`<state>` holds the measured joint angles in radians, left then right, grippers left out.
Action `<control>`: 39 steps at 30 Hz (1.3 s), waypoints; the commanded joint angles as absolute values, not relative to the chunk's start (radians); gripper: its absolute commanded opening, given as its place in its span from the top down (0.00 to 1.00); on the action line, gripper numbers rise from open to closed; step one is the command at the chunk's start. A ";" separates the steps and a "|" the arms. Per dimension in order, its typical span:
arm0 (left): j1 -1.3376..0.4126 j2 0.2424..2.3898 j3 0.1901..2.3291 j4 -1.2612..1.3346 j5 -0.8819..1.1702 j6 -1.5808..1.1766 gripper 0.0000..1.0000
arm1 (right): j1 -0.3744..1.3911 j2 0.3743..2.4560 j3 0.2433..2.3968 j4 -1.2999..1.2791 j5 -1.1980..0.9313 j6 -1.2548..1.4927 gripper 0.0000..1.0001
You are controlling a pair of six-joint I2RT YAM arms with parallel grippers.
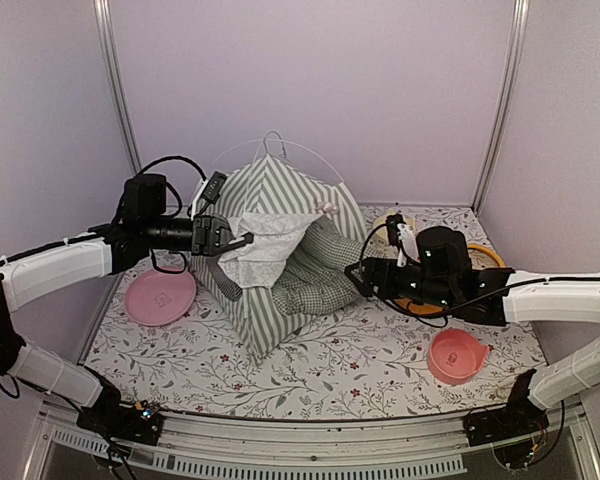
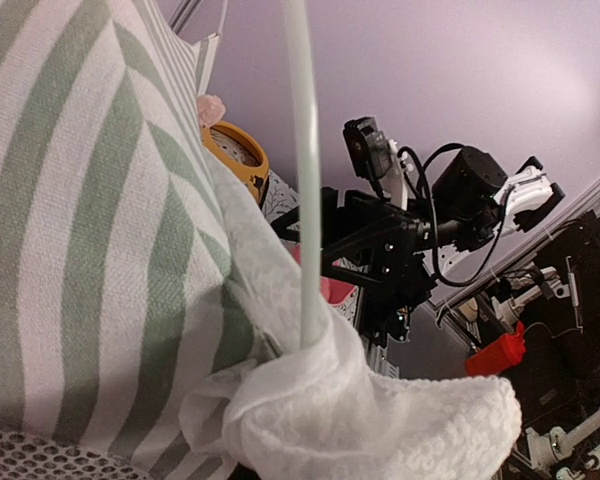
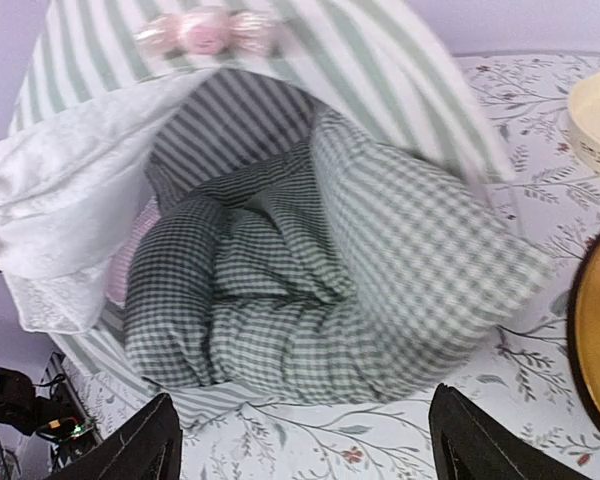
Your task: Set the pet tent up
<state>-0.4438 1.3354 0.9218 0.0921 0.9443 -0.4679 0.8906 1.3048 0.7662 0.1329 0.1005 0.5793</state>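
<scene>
- A floral-print cloth (image 1: 310,372) covers the table, with plain lilac walls behind and to both sides
- The pet tent (image 1: 280,195) stands at the middle of the cloth towards the back, with its striped side to the left and its doorway facing right
- The left gripper (image 1: 238,241) is pressed together at the tent's front and seems to pinch the bunched lace curtain (image 2: 380,420), though its fingertips are hidden in the wrist view
- A thin white pole (image 2: 305,200) rises out of that bunch of lace
- A gingham cushion (image 1: 320,265) is crumpled in the doorway, partly spilling onto the cloth
- The right gripper (image 1: 362,276) sits just beside the cushion, fingers spread wide and holding nothing
- A pink plate (image 1: 160,297) lies left of the tent and a pink bowl (image 1: 456,355) lies at the near right
</scene>
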 commanded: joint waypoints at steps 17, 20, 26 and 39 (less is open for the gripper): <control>-0.463 1.376 0.934 0.094 1.042 -0.480 1.00 | 0.731 1.561 0.724 0.485 0.007 0.599 0.35; -0.471 1.384 0.940 0.115 1.064 -0.482 1.00 | 0.730 1.621 0.777 0.512 -0.015 0.615 0.65; -0.527 1.412 0.985 0.191 1.158 -0.502 1.00 | 0.809 1.749 0.983 0.519 -0.061 0.603 1.00; -0.584 1.371 1.053 0.325 1.273 -0.555 1.00 | 0.843 1.883 1.125 0.389 0.123 0.563 1.00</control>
